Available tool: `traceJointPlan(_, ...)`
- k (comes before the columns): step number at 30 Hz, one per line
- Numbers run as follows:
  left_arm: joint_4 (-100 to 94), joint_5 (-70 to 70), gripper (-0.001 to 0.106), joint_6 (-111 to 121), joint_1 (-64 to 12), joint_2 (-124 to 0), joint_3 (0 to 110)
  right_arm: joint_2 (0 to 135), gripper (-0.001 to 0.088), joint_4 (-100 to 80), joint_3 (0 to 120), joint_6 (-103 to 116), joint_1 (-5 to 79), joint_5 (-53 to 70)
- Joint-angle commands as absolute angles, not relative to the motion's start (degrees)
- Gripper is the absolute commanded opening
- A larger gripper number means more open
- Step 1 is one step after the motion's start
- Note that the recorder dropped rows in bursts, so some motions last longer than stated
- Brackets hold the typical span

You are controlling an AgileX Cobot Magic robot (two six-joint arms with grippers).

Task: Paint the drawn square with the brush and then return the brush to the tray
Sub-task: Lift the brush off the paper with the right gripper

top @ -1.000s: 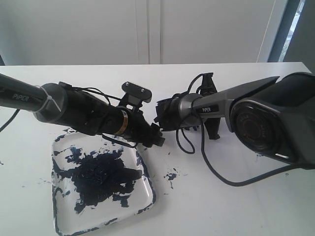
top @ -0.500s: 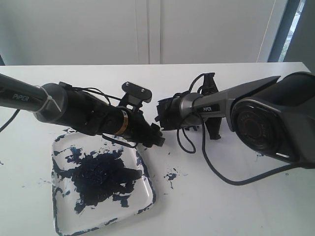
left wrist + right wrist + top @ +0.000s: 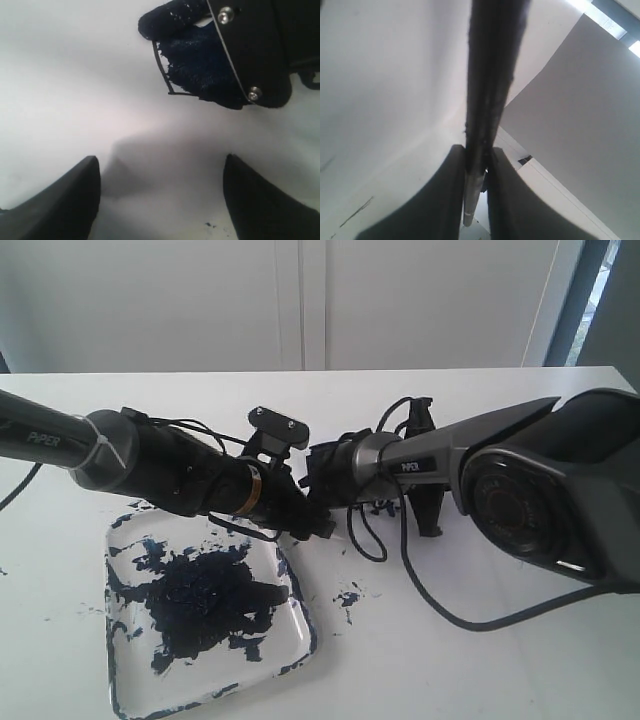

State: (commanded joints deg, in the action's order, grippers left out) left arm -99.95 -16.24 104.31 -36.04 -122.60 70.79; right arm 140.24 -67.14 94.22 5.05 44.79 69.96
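Right gripper (image 3: pixel 476 159) is clamped on the brush (image 3: pixel 487 75). The black handle runs up between the two fingers and is pinched tight. I cannot make out the bristle tip in the right wrist view.

Left gripper (image 3: pixel 161 161) is spread wide with nothing between its fingers, over bare white surface (image 3: pixel 60 90).

In the left wrist view the drawn square (image 3: pixel 195 65) lies just beyond the left gripper. It has a thin black outline and a dark blue smear inside, and part of it is covered by the right gripper's black body.

In the exterior view both grippers meet near the middle of the surface, close to the far right corner of the tray (image 3: pixel 306 625). The tray lies under the left arm, with a blue-black paint blotch (image 3: pixel 205 600) in its middle and splatters round the rim. A small dark smear (image 3: pixel 348 597) marks the surface just beside the tray's right edge. The brush is not in the tray.
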Motion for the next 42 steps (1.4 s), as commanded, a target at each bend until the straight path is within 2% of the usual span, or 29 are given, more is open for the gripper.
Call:
traceJointPlan(8, -99.9, -10.7, 0.072, 104.3, -36.0, -121.2, 70.8, 130.5, 0.0000, -65.5, 94.2, 14.3, 44.7, 67.3)
traceJointPlan(19, -99.9, -5.4, 0.072, 105.8, -35.0, -114.4, 70.8, 121.3, 0.0000, -56.6, 91.1, 19.3, 38.4, 63.1)
traceJointPlan(33, -99.9, -11.6, 0.072, 112.5, -29.7, -105.2, 70.7, 112.8, 0.0000, -42.6, 77.1, 19.2, 37.3, 46.8)
traceJointPlan(38, -99.9, -13.9, 0.072, 111.5, -29.6, -100.8, 67.4, 109.6, 0.0000, -36.2, 73.7, 13.2, 38.1, 41.6)
traceJointPlan(42, -99.9, -13.9, 0.064, 110.7, -29.6, -96.9, 63.3, 106.7, 0.0000, -31.4, 70.5, 7.7, 39.4, 39.2)
